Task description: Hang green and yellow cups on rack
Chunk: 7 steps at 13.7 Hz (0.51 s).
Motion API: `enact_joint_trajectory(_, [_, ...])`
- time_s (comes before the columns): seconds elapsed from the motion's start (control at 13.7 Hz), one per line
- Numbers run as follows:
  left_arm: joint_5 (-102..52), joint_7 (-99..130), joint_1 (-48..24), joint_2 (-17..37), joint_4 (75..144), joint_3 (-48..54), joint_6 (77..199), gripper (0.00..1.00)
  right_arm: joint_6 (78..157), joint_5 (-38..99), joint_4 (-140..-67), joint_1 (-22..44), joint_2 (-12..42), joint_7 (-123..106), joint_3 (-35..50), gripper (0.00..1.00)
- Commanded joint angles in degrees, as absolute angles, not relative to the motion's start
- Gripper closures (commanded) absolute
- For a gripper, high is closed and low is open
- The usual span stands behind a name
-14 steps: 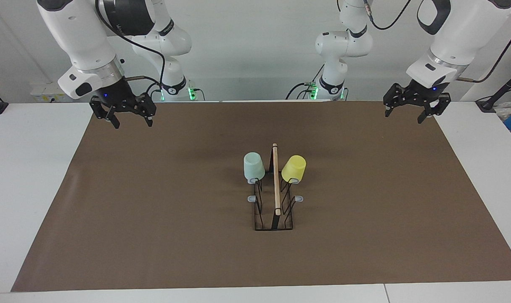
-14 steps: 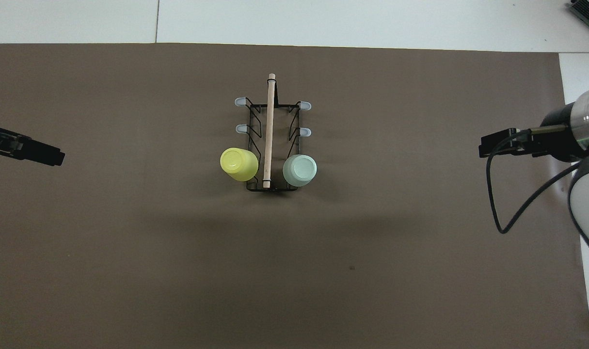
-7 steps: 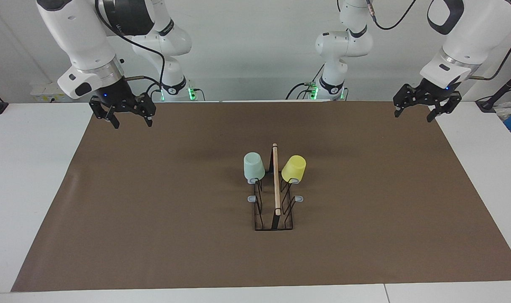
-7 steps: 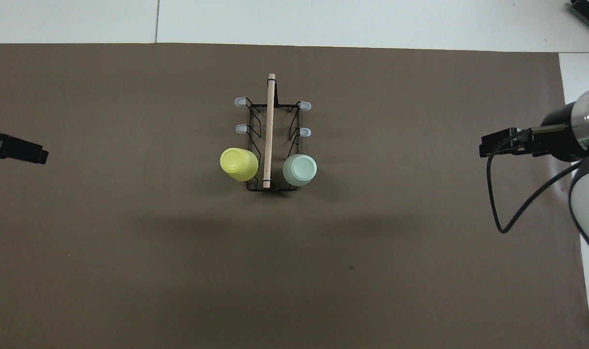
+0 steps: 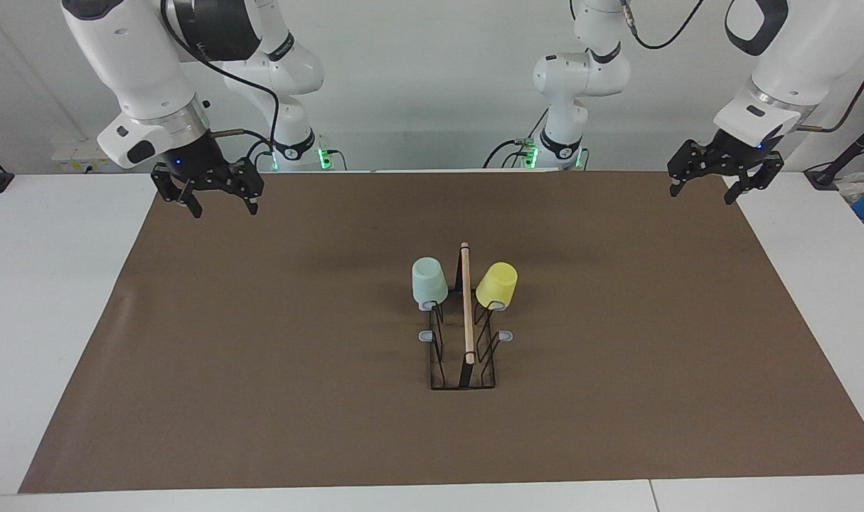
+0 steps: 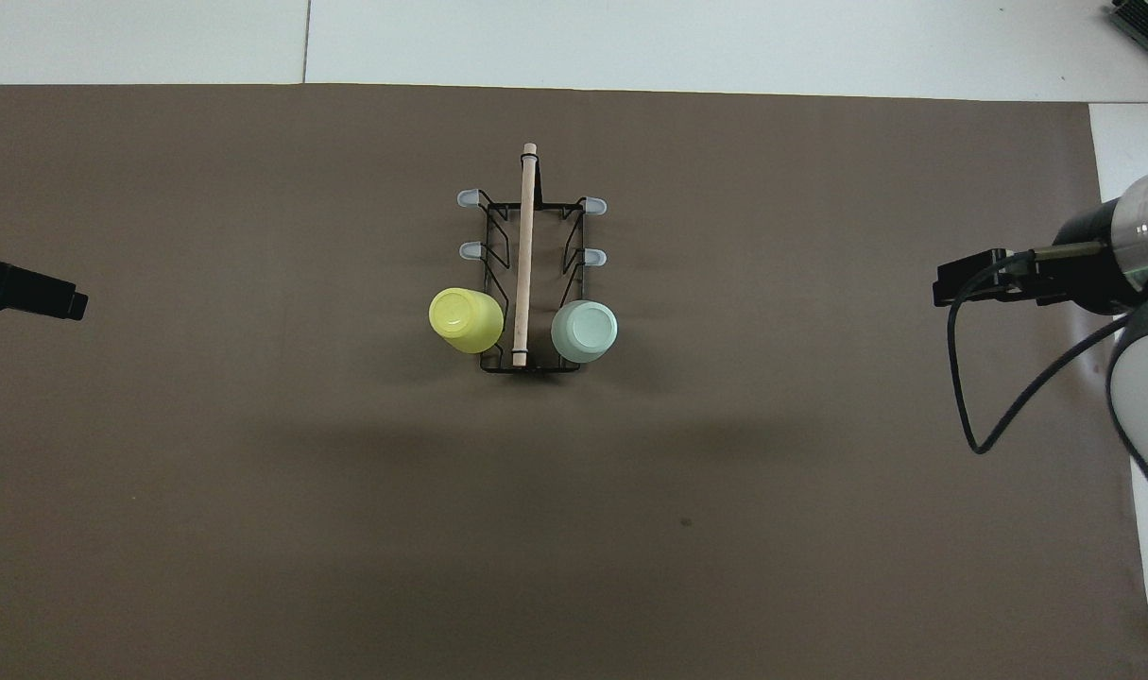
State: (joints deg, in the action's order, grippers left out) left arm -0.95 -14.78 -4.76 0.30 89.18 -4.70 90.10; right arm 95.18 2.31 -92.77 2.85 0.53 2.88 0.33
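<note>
- My left gripper (image 5: 702, 194) hangs in the air over the corner of the brown mat (image 5: 261, 355) at my left arm's end of the table, jaws spread wide and holding nothing.
- My right gripper (image 5: 224, 208) hangs over the mat's edge at my right arm's end, jaws just as wide and just as empty.
- Both of my hands are well apart from the rack (image 5: 464, 355), one out to each end of the table.
- The rack stands in the middle of the mat, its wooden rod (image 5: 466, 299) running along the top, pointing away from me.
- The green cup (image 5: 429, 281) sits upside down on the rack's prong nearest to me, on the side toward my right arm.
- The yellow cup (image 5: 496, 284) sits upside down and slightly tilted on the matching nearest prong, on the side toward my left arm.
- The two cups flank the rod, one on each side, apart from each other.
- Farther from me along the rack, four grey-tipped prongs (image 6: 469, 250) stand bare, two on each side.
- From overhead, only the tip of each of my hands shows at the edges of the mat.
</note>
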Motion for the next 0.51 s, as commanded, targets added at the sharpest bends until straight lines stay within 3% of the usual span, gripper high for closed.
enact_joint_trajectory(0.0, [0.5,-10.7,-4.4,-1.6,91.1,-4.2,90.2,0.00,95.5,1.1,-91.8,1.8,1.2,4.0,1.6,0.00])
enact_joint_trajectory(0.44, [0.5,-9.6,-4.4,-2.2,92.5,-4.1,91.1,0.00,96.3,1.0,-91.8,1.8,1.3,4.0,1.7,0.00])
